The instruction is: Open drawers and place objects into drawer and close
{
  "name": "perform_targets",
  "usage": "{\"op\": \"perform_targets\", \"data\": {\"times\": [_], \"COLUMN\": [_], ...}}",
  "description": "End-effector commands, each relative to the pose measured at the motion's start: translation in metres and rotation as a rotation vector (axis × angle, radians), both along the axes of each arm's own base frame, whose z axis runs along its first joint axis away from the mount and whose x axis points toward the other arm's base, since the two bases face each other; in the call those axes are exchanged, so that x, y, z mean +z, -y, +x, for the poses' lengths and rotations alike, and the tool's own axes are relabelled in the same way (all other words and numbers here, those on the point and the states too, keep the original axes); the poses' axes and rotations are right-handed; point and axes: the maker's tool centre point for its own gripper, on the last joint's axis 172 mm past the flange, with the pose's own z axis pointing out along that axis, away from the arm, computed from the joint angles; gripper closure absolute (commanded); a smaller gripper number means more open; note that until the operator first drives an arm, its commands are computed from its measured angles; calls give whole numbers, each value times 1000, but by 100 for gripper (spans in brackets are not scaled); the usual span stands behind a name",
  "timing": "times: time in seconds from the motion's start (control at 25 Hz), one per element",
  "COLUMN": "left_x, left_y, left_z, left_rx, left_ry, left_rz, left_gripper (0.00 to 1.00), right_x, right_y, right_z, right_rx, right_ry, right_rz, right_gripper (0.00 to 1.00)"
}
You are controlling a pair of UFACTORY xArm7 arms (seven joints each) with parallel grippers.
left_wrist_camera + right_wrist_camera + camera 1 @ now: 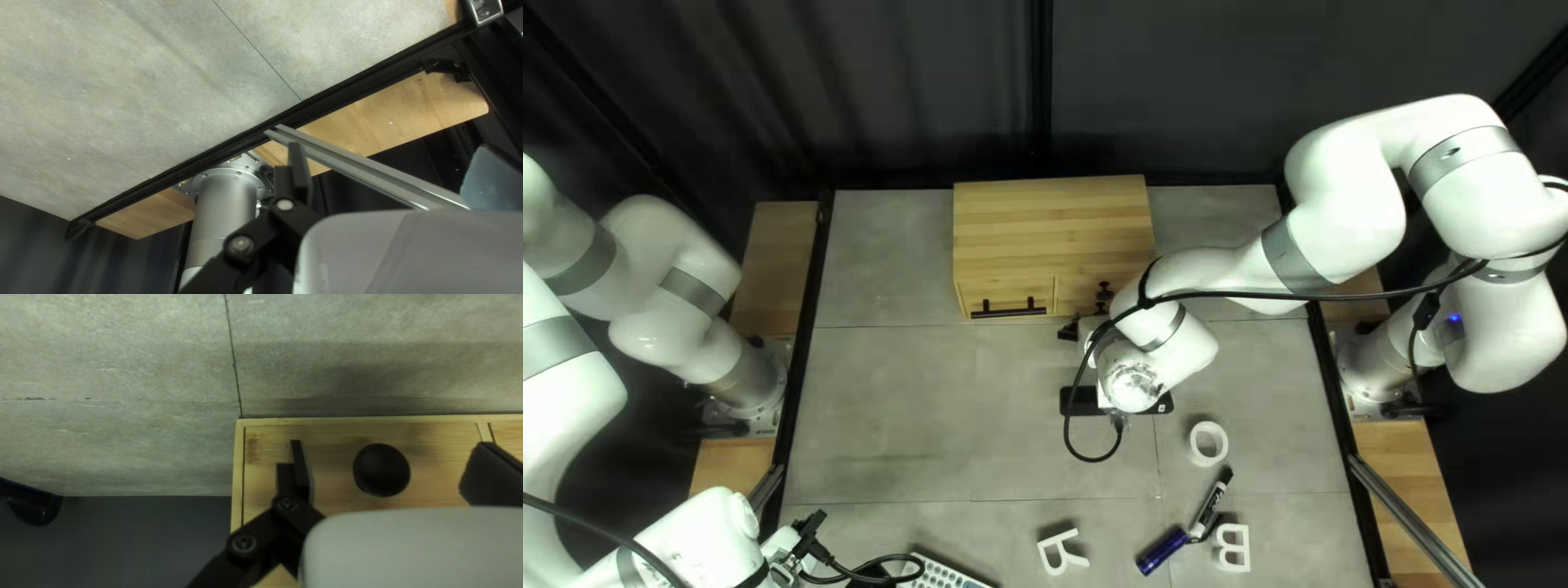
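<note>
Keyboard at the near edge; two white letters, two markers and a tape roll lie to its right. Wooden cabinet at the far side, its bar-handled drawer shut. Left gripper is wide open, holding nothing; right gripper is spread wide, a black knob between its fingers, ungripped

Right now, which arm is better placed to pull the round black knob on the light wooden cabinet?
Right, I'd judge: the right gripper is open and faces the knob, seen between its fingers. The left gripper is at the top left view's bottom left, far from the cabinet.
</note>
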Motion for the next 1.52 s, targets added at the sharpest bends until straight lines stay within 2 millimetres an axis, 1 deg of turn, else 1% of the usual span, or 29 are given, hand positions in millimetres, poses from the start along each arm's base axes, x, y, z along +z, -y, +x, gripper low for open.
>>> {"op": "perform_targets", "data": {"times": [0.04,0.08,0.16,0.2,0.28,0.36,0.4,0.44,0.48,0.52,0.6,0.64,0.68,1.0,1.52], "left_x": [0,0,0,0,0,0,0,0,0,0,0,0,0,0,0], "left_y": [0,0,0,0,0,0,0,0,0,0,0,0,0,0,0], "left_z": [0,0,0,0,0,0,0,0,0,0,0,0,0,0,0], "left_rx": [0,0,0,0,0,0,0,0,0,0,0,0,0,0,0], "left_ry": [0,0,0,0,0,0,0,0,0,0,0,0,0,0,0], "left_rz": [0,0,0,0,0,0,0,0,0,0,0,0,0,0,0], "left_gripper": [0,0,0,0,0,0,0,0,0,0,0,0,0,0,0], "right_x": [-1,0,1,1,1,2,2,3,3,3,3,3,3,1,4], "right_y": [1,1,2,2,2,2,2,2,3,3,4,4,4,1,-3], "right_z": [1,0,-1,-1,-2,-3,-3,-3,-4,-4,-4,-4,-4,-2,-1], "right_rx": [-1,-2,-3,-5,-7,-8,-9,-10,-10,-11,-12,-12,-12,-7,4], "right_ry": [2,2,3,4,3,3,3,3,3,3,3,3,3,1,1], "right_rz": [0,0,-3,-4,-4,-5,-6,-7,-7,-8,-9,-9,-11,-10,-15], "right_gripper": [6,10,29,35,37,31,26,25,26,31,51,88,92,88,89]}}
